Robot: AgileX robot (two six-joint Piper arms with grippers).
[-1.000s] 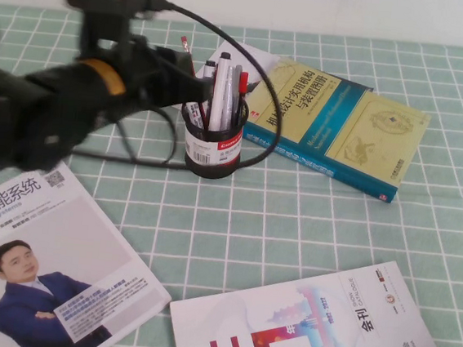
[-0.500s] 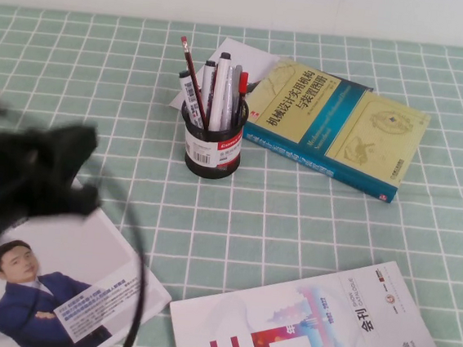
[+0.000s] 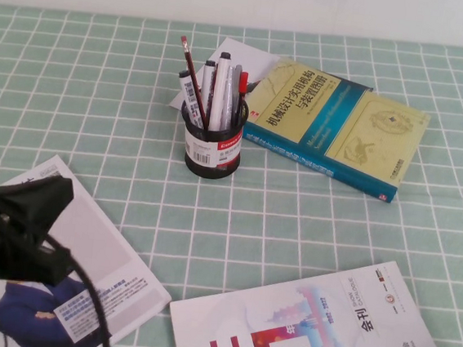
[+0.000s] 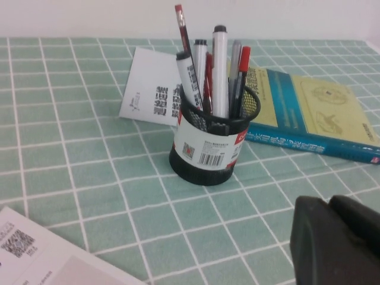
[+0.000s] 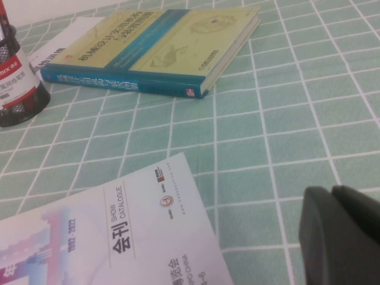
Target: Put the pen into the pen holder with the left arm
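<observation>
green-checked desk (image 3: 309, 222): the pen (image 3: 220, 90) now stands in the pen holder (image 3: 212, 145) near the far edge; left gripper (image 4: 335, 240), fingers closed and empty, has retreated to the near-left corner; right gripper (image 5: 341, 228) also closed. task looks done.

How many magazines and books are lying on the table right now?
4, perhaps more out of frame. The thick yellow-and-teal book lies right of the pen holder, partly on a white magazine; one magazine is near-left, partly under the left gripper; another magazine is near-right. The right gripper is low beside it.
</observation>
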